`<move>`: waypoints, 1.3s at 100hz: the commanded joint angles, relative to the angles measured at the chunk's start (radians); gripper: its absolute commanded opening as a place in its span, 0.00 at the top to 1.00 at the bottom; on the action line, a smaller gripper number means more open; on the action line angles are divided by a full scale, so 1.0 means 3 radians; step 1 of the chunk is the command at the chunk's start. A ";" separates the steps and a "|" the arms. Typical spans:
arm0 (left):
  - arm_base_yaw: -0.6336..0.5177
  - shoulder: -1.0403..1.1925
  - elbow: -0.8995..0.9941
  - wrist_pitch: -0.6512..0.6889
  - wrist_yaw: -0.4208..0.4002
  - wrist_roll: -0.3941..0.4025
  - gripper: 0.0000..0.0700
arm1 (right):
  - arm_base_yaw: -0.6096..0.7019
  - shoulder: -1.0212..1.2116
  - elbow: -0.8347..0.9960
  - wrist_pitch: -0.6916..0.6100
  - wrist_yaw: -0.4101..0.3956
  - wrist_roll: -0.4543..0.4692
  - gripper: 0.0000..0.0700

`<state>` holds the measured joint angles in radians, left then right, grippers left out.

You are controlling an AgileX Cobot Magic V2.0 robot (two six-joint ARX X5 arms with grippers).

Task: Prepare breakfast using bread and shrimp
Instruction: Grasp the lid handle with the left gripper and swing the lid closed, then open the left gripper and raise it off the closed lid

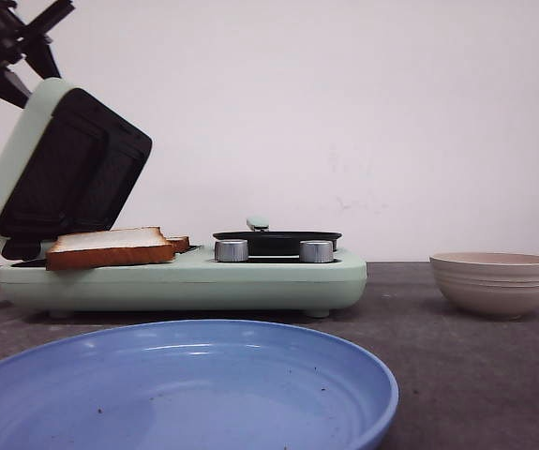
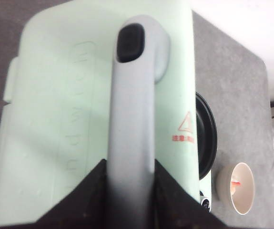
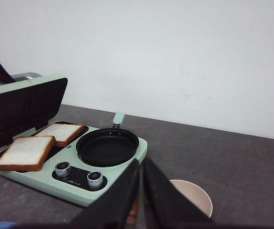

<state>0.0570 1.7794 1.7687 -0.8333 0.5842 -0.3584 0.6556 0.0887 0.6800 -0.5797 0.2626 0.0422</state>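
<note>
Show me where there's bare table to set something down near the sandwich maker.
Bare tabletop lies between the sandwich maker and the beige bowl, and behind that bowl toward the wall. The blue plate fills the near left. On the maker it is crowded: two bread slices fill the griddle beside the black pan, under the lid that the left gripper holds.

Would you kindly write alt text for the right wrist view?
Two bread slices lie on the open mint sandwich maker, lid raised, beside its empty black pan. The right hand hovers, nearly closed, over a beige bowl.
</note>
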 commanded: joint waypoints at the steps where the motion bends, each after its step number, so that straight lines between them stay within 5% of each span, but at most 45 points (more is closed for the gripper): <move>1: -0.0080 0.0080 0.0072 0.0184 -0.0127 0.0048 1.00 | 0.0027 0.0001 0.0013 0.0036 0.0003 0.0039 1.00; 30: -0.0614 0.0134 0.0072 0.0268 -0.0866 0.0373 1.00 | 0.0027 0.0005 0.0013 0.0039 0.0004 0.0036 1.00; 74: -0.1043 0.0529 0.0072 0.0295 -0.0984 0.0371 0.99 | 0.0027 0.0006 0.0013 0.0033 0.0003 0.0038 1.00; 81: -0.1062 0.0552 0.0072 0.0308 -0.1002 0.0371 0.82 | 0.0027 0.0006 0.0013 0.0032 0.0003 0.0038 1.00; 94: -0.1064 0.0553 0.0072 0.0336 -0.1001 0.0370 0.30 | 0.0027 0.0006 0.0013 0.0032 0.0003 0.0038 1.00; 100: -0.1064 0.0539 0.0074 0.0315 -0.0999 0.0366 0.20 | 0.0027 0.0006 0.0013 0.0032 0.0003 0.0038 1.00; 123: -0.1036 0.0306 0.0074 0.0123 -0.1125 0.0384 0.22 | 0.0027 0.0043 0.0013 0.0033 0.0003 0.0038 1.00; 130: -0.1036 0.0167 0.0074 0.0075 -0.1241 0.0423 0.36 | 0.0027 0.0076 0.0013 0.0034 0.0001 0.0041 1.00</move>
<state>-0.2527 1.8782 1.7679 -0.8116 0.2367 -0.2527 0.6556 0.0971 0.6800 -0.5793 0.2626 0.0422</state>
